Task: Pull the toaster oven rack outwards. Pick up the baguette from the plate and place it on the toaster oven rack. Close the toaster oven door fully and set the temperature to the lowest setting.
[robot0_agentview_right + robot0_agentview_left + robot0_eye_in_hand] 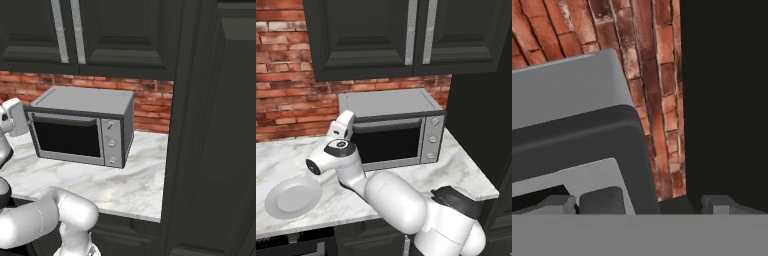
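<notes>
The toaster oven (388, 102) stands against the brick wall, and its door (387, 142) looks upright against the front. The bar handle (387, 123) runs along the door's top edge. My gripper (643, 205) is at the oven's upper left front corner, open. Its fingertips (559, 204) stand wide apart on either side of the dark door frame (577, 135). The hand (12, 117) is level with the handle's left end. The white plate (292, 197) lies bare on the counter at the front left. The baguette and the rack are hidden; the dark glass shows nothing inside.
Three round knobs (432, 139) sit in a column on the oven's right panel (112, 143). Dark upper cabinets (406, 35) hang close over the oven. A tall dark cabinet (215, 125) closes off the marble counter (456, 170) on the right.
</notes>
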Robot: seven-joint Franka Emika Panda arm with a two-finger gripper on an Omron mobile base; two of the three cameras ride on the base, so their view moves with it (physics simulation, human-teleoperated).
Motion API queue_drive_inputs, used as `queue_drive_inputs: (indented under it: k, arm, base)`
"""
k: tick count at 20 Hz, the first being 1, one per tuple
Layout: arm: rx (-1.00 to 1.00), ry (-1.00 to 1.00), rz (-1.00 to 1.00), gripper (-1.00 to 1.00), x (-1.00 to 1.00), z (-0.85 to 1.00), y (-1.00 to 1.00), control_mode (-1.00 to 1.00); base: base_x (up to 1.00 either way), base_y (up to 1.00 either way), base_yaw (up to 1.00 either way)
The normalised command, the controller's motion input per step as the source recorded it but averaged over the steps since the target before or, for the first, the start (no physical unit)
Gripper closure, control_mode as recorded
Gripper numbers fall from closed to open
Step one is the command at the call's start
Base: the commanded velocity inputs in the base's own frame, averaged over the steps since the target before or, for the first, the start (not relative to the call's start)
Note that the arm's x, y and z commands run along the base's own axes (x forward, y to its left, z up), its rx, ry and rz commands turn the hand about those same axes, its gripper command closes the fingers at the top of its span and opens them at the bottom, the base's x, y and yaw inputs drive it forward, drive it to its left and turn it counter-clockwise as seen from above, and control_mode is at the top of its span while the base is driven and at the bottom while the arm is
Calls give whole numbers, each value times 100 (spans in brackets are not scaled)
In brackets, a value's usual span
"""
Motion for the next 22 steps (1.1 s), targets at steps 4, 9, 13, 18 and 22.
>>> queue_drive_inputs:
  k: [4, 9, 13, 18, 22]
  arm:
    - [5, 16, 0, -100, -4, 54, -1, -100]
    - [2, 24, 0, -100, -44, 69, 7, -100]
    - [5, 20, 0, -100, -7, 27, 13, -100]
    - [0, 13, 0, -100, 67, 44, 31, -100]
    - [0, 0, 0, -100, 86, 39, 9, -100]
  base:
    - [0, 0, 0]
    - [0, 0, 0]
    - [0, 0, 0]
    - [0, 0, 0]
    - [0, 0, 0]
